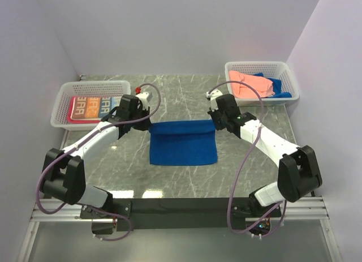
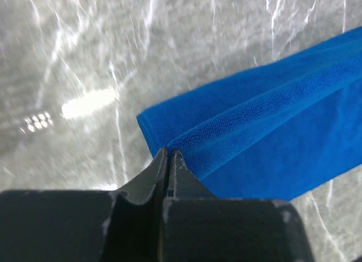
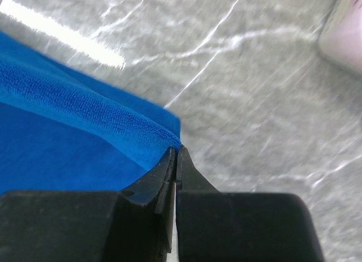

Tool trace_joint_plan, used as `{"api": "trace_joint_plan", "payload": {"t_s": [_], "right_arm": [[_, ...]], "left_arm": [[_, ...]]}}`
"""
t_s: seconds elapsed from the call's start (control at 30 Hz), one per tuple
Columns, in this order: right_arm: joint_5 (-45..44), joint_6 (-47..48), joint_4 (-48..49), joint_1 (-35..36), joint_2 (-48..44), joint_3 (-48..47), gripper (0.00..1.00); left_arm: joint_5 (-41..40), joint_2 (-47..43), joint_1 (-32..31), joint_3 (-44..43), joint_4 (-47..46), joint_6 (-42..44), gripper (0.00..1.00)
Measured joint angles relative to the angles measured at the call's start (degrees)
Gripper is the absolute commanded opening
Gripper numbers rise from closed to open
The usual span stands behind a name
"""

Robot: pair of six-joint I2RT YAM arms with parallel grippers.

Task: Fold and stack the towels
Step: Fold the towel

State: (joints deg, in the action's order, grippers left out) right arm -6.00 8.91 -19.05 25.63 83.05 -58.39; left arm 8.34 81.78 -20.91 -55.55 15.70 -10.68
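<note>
**Jaws.** Left gripper (image 2: 168, 153): the jaws are sitting pressed almost flat together, pinching the far-left corner of the blue towel (image 2: 266, 132). A ridge of terry is rising straight out of the fingertips and running off to the right of them. Right gripper (image 3: 176, 150): its jaws are doing the same on the far-right corner, with the lifted hem running off to their left.

**Between the jaws.** The towel's far edge is hanging slightly raised. On the base side of the jaws, the rest of the cloth is lying flat and roughly square on the table (image 1: 186, 98).

**Outward, left.** Beyond the left jaws, on their outer side, the left basket (image 1: 90, 85) is holding the printed towel (image 1: 93, 108), which is lying flat and looks folded.

**Outward, right.** Beyond the right jaws, the right basket (image 1: 257, 64) is holding the salmon towel (image 1: 251, 84) and a second blue towel (image 1: 281, 84), both bunched up.

**Progress (judgement).**
- One towel is probably done.
- The one in hand is only getting its first fold.
- At least two are waiting.
- No stack of more than one piece is showing yet.
- Remaining: bring this far edge over towards the near edge, fold again, place it, then repeat for the basket cloths.

**Surface.** The grey-green marbled top is glossy and is throwing bright lamp streaks just past each pair of jaws.

**Room.** Plain pale lilac walls (image 1: 181, 30) are closing in behind and on both sides. A black strip on a metal rail (image 1: 181, 206) is carrying the arm bases at the near edge. Mauve cables (image 1: 243, 160) are looping along both arms.
</note>
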Motion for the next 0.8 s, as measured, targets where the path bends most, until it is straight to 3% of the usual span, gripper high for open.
{"api": "trace_joint_plan", "payload": {"t_s": [0.33,0.8], "right_arm": [[3.21,-9.11,-6.82,0.02,-3.39,2.71,0.00],[6.19,-13.77,-12.76,0.13,-3.48,4.52,0.00]], "left_arm": [[-0.52,-1.57,-1.40,3.61,2.82,-5.81,0.01],[-0.42,-2.58,-1.88,6.16,6.88,-10.34,0.01]]}}
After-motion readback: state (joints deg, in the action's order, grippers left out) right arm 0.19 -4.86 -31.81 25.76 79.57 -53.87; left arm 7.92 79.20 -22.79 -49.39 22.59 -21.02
